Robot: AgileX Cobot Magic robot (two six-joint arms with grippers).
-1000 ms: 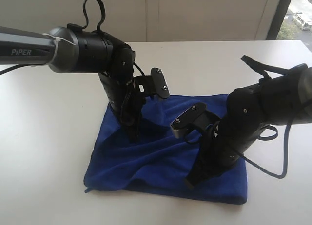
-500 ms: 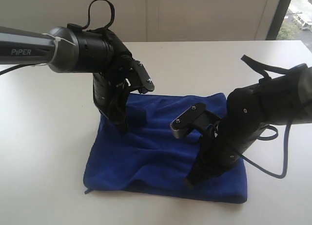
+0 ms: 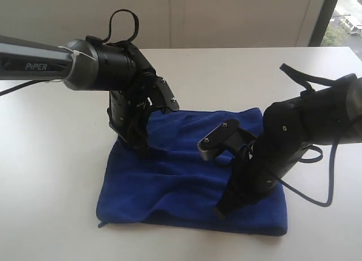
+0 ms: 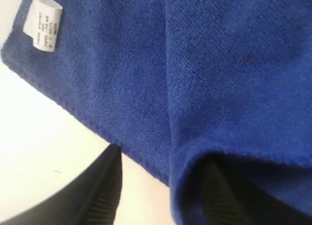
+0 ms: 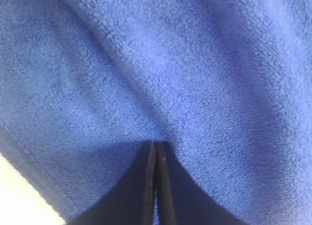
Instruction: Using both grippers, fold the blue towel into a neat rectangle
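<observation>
The blue towel [image 3: 181, 182] lies rumpled on the white table, with a layer folded over on itself. My left gripper [image 3: 139, 149] points down at the towel's far left edge. In the left wrist view it [image 4: 161, 186] is open, astride the hemmed edge. One finger [image 4: 105, 186] is over bare table and the other sits in shadow under a raised fold of towel [image 4: 229, 88]. My right gripper [image 3: 220, 212] stands on the towel near its front edge. In the right wrist view it [image 5: 156, 146] is shut, its tips pressed onto the fuzzy towel [image 5: 195, 64].
The white table [image 3: 51, 176] spreads round the towel on all sides. A white care label [image 4: 45, 20] is sewn at one towel corner. A wall and a window [image 3: 346, 18] stand behind the table. A black cable [image 3: 322, 187] loops off the right arm.
The left arm has swung left from above the towel's middle to its far left edge, its wrist turning. The right arm has stayed still on the towel.
</observation>
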